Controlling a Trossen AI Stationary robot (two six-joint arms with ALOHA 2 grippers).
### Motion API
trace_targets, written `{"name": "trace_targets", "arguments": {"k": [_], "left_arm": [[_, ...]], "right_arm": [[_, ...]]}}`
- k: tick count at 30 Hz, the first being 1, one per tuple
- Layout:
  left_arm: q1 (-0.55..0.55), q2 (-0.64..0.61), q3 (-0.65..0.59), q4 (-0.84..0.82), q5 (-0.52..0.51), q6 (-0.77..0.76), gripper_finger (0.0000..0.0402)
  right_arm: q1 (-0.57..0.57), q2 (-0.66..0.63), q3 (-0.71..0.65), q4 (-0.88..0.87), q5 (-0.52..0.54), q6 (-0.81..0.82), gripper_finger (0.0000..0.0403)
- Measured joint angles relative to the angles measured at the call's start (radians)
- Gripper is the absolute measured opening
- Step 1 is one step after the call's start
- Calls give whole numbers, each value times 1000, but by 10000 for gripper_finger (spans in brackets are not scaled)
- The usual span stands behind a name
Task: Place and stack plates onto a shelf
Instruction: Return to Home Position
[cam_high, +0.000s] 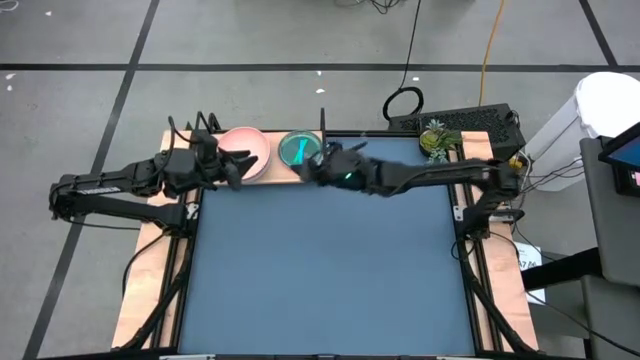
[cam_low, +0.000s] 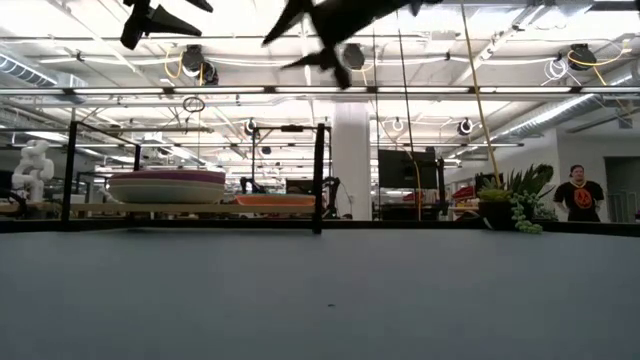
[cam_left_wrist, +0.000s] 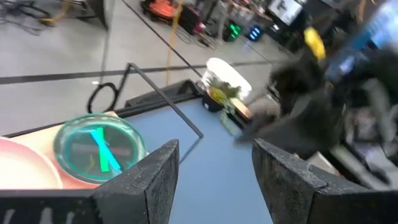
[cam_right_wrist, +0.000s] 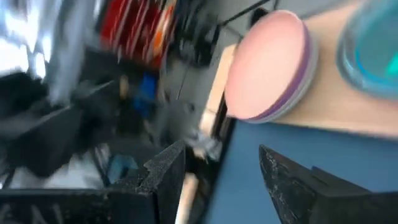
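Note:
The shelf, a light wooden board with black uprights, stands at the table's far edge. On its left end rests a stack of larger plates with a salmon pink one on top. On its right end rests a stack of smaller plates topped by a teal one. The low view shows both stacks, the larger and the smaller, flat on the board. My left gripper hovers open by the pink stack. My right gripper hovers open by the teal stack. Nothing is between the fingers of either.
The dark blue tabletop spreads in front of the shelf. A potted plant and a black keyboard sit beyond the far right corner. A person stands far back in the room.

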Motion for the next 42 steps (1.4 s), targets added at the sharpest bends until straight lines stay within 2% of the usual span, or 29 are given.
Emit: {"name": "trace_targets", "arguments": {"k": [4, 10, 14, 18, 23, 25, 30, 34, 39, 42], "left_arm": [[19, 0, 0, 0, 110, 51, 207], [6, 0, 0, 1, 191, 145, 207], [-7, 0, 0, 0, 222, 356, 207], [-19, 0, 0, 2, 228, 384, 207], [-27, 0, 0, 34, 240, 414, 207], [-34, -1, 0, 56, 241, 368, 207], [-58, -9, 0, 34, 237, 342, 197], [-113, -6, 0, 22, 239, 407, 131], [-179, -5, 0, 8, 239, 498, 30], [-209, -6, -1, -34, 237, 535, 7]], "right_arm": [[-19, -137, 0, -118, -165, -355, 187], [-22, -289, 0, -303, -292, -753, 186], [-23, -362, 0, -450, -345, -886, 162], [-21, -429, -1, -569, -394, -949, 113], [-21, -521, -20, -626, -397, -1064, 34], [-22, -566, -47, -619, -410, -1097, 9], [-21, -671, -149, -573, -423, -1104, 7], [-22, -747, -266, -468, -448, -1107, 2], [-12, -828, -471, -228, -450, -1036, 1], [5, -867, -613, -34, -448, -1022, 0]]}}
